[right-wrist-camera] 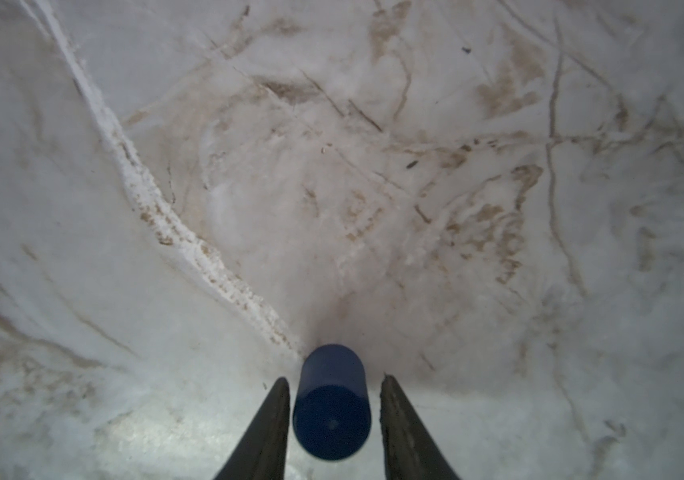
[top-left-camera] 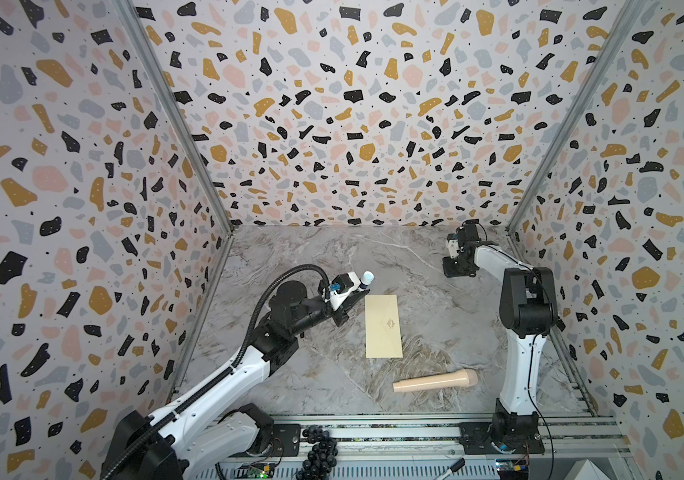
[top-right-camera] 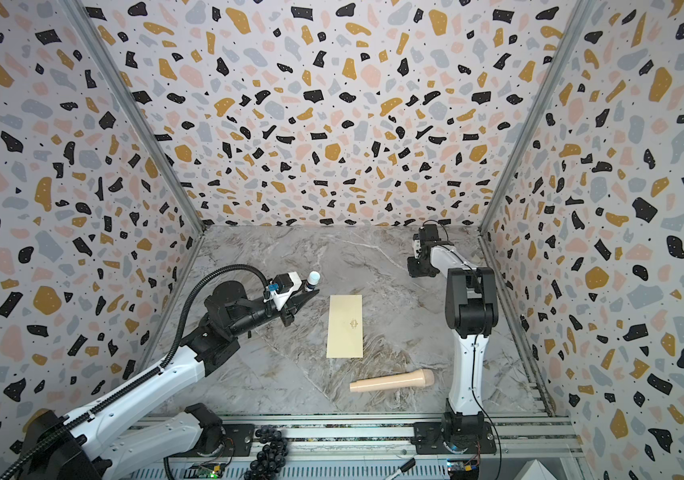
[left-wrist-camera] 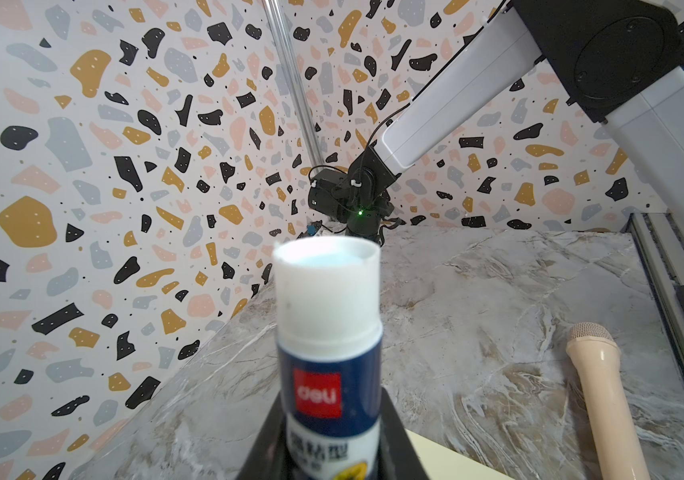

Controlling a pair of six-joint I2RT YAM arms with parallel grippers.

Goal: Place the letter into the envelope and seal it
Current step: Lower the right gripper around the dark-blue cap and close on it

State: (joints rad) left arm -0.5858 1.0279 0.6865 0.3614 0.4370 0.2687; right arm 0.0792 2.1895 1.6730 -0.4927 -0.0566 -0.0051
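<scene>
Cream envelope (top-left-camera: 383, 326) flat mid-worktop (top-left-camera: 435, 299); letter unseen, prob. inside. L gripper (top-left-camera: 357, 291) clamped on uncapped glue stick (left-wrist-camera: 329, 332) off envelope's far-left corner. R gripper (right-wrist-camera: 335, 386) near far-right worktop corner, jaws apart astride blue cap (right-wrist-camera: 332, 415), no grip. Sealing stage, prob.; next: pinch cap squarely.

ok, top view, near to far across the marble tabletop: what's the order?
beige microphone → envelope → glue stick held in the left gripper → right gripper
</scene>
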